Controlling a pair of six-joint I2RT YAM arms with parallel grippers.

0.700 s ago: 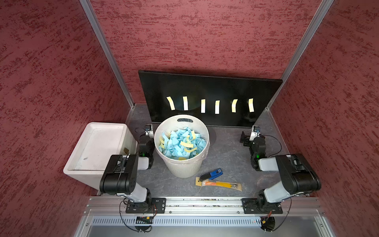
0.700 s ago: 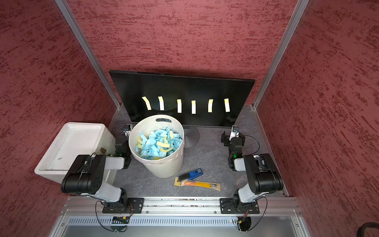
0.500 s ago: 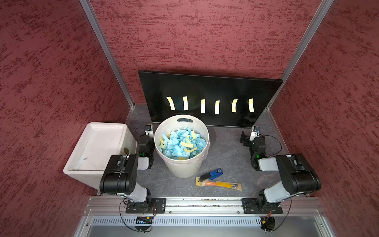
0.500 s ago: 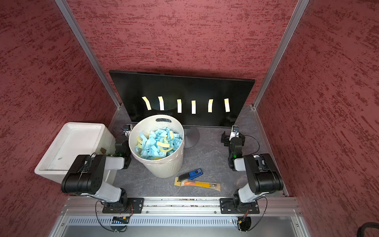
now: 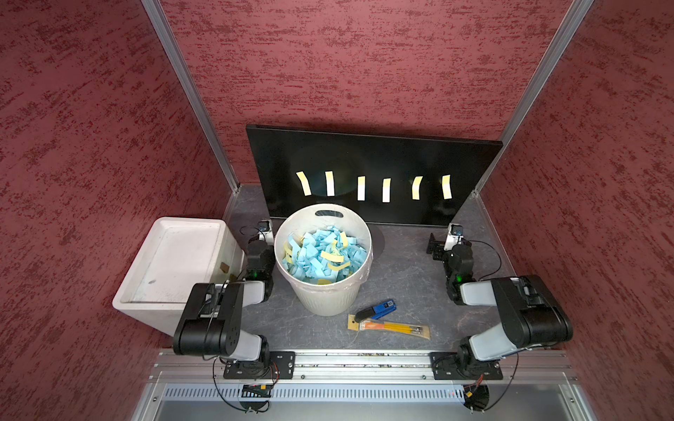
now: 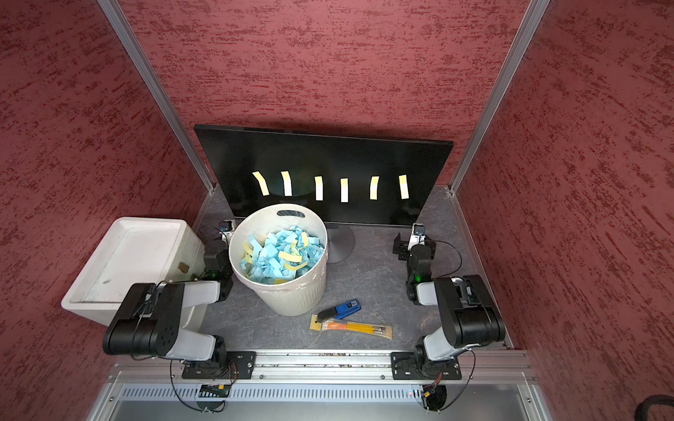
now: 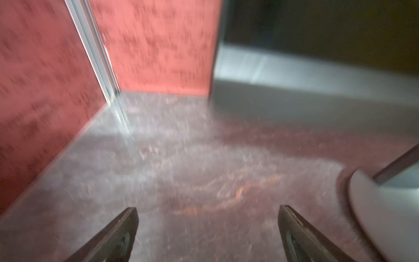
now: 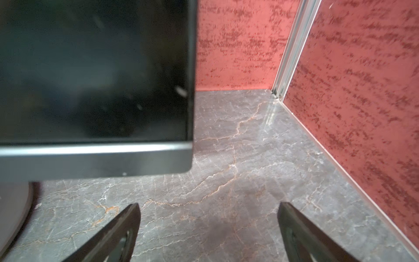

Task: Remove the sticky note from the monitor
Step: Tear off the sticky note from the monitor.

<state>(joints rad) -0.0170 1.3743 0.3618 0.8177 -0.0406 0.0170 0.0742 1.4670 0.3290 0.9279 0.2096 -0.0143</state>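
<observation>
You are working inside a booth whose red textured walls (image 5: 346,65) are closing in three sides, with aluminium posts (image 5: 189,94) running up the two back corners. The tabletop (image 5: 401,277) is showing as a dark grey, stone-like surface with pale and orange veins, and a metal rail (image 5: 361,359) is carrying both arm bases along the front edge.

The monitor (image 5: 364,156) is standing on its round foot (image 6: 343,242) at the back of the tabletop, spanning most of the width between the posts. Six pale yellow sticky notes (image 5: 361,188) are hanging in a row across the lower half of its black screen, well apart from both arms.

The white bin (image 5: 328,299) is standing in front of the monitor's left part, holding blue and yellow paper strips. A white foam box (image 5: 175,262) is sitting on the table's left side. A blue and black tool (image 5: 377,310) is lying just beside a packet of orange and yellow sticks (image 5: 390,326) near the front.

Your left gripper (image 7: 208,208) is hovering low between the box and the bin, jaws spread wide with nothing between them; that wrist view is coming through blurred. Your right gripper (image 8: 207,205) is also spread and empty, pointing at bare table just beside the monitor's lower right corner.
</observation>
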